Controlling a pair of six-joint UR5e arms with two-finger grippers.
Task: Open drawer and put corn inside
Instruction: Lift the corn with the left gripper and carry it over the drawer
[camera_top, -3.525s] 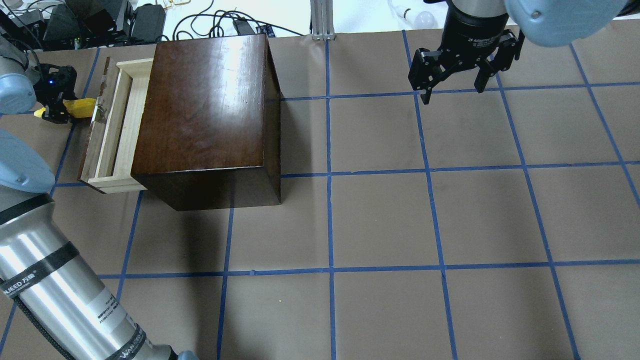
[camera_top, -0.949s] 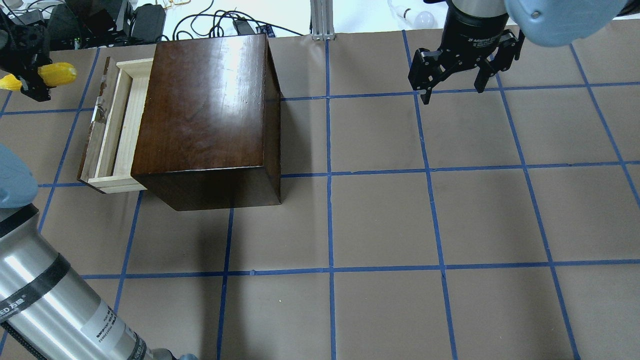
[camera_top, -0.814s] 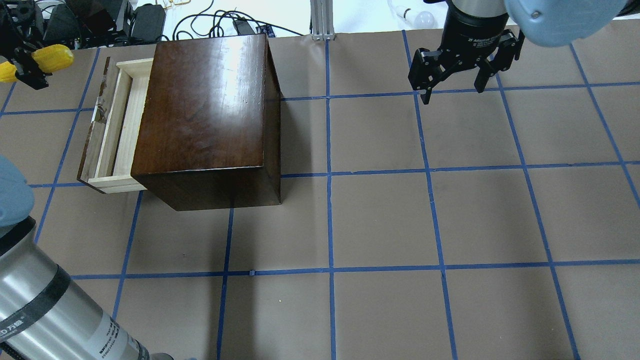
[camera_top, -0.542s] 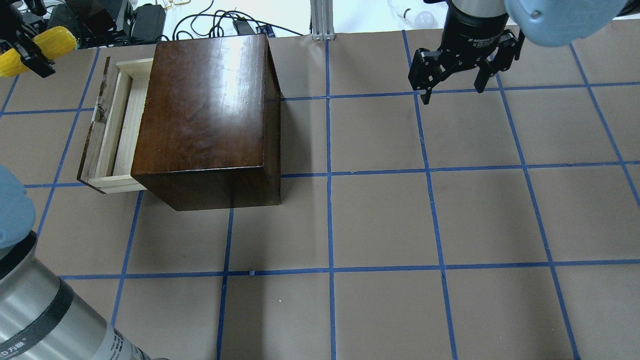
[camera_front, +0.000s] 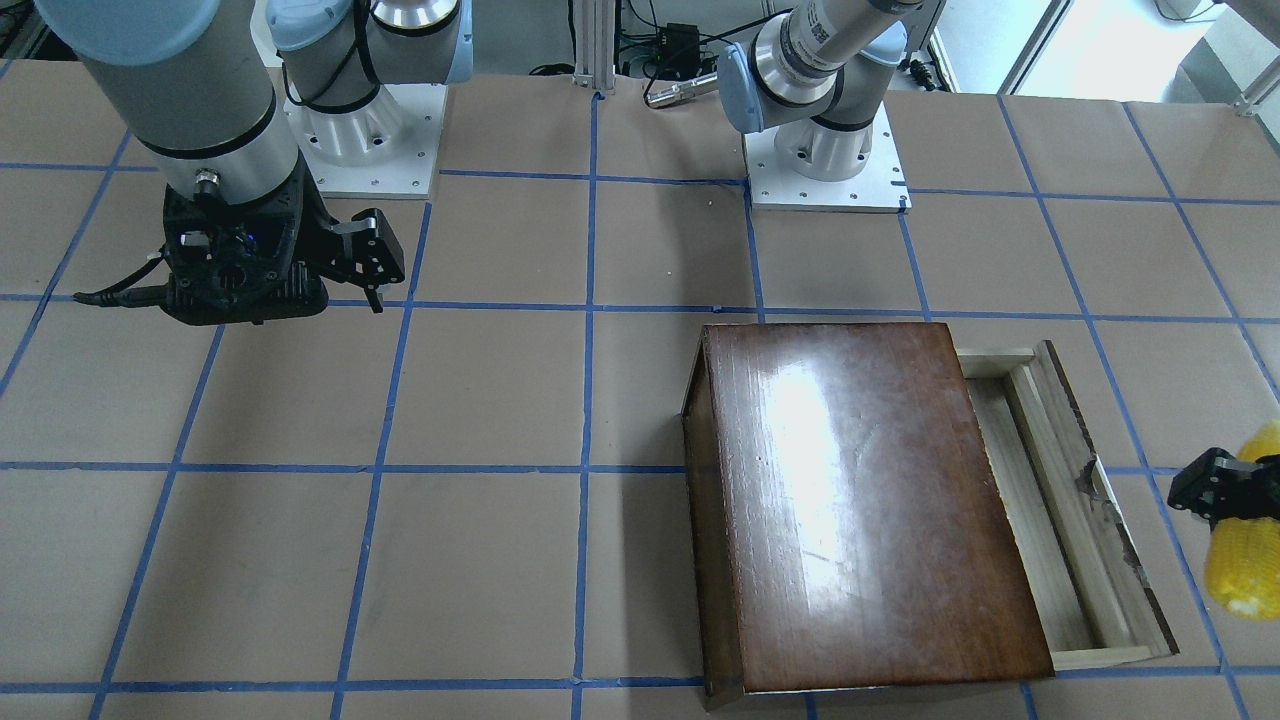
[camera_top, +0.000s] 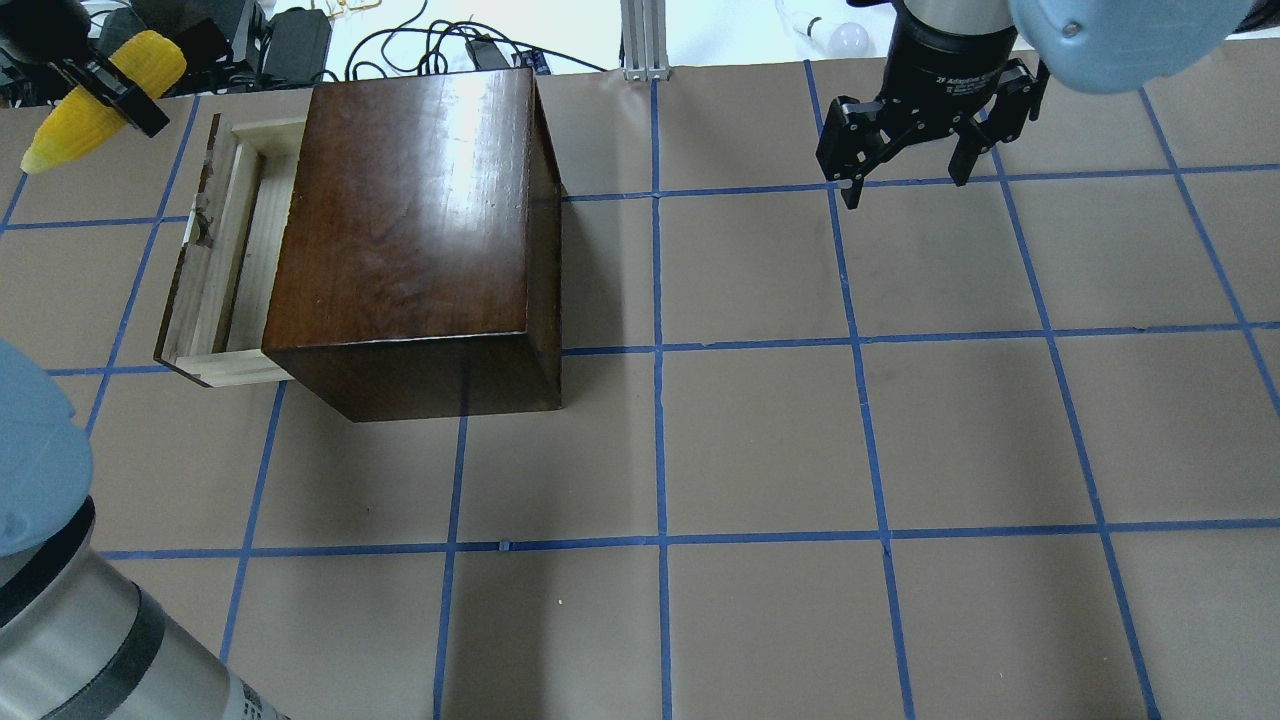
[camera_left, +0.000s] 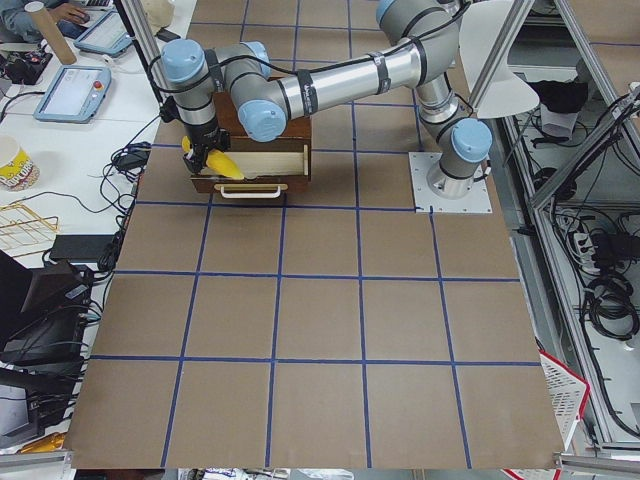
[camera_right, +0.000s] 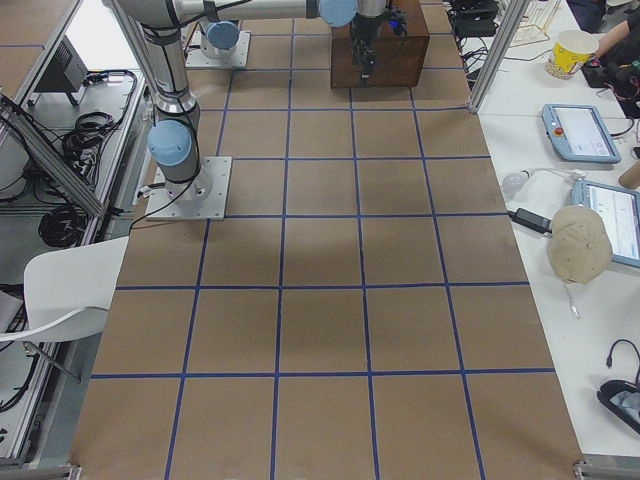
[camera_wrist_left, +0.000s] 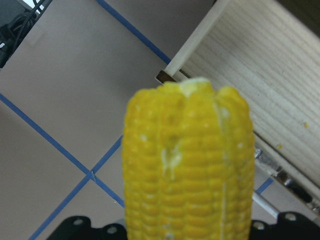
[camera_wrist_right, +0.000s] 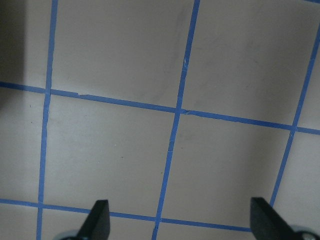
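The dark-brown cabinet stands at the far left of the table, and its pine drawer is pulled partly out to the left. It also shows in the front-facing view. My left gripper is shut on the yellow corn and holds it tilted in the air, up and left of the drawer's far end. The corn fills the left wrist view, with the drawer floor behind it. My right gripper is open and empty at the far right of the table.
Cables and black devices lie beyond the table's far edge behind the cabinet. A metal post stands at the far middle. Brown paper with blue tape lines covers the table.
My left gripper has lifted the corn off the table by the drawer front, carried it up and away, and tilted it. The drawer and right arm have not moved.
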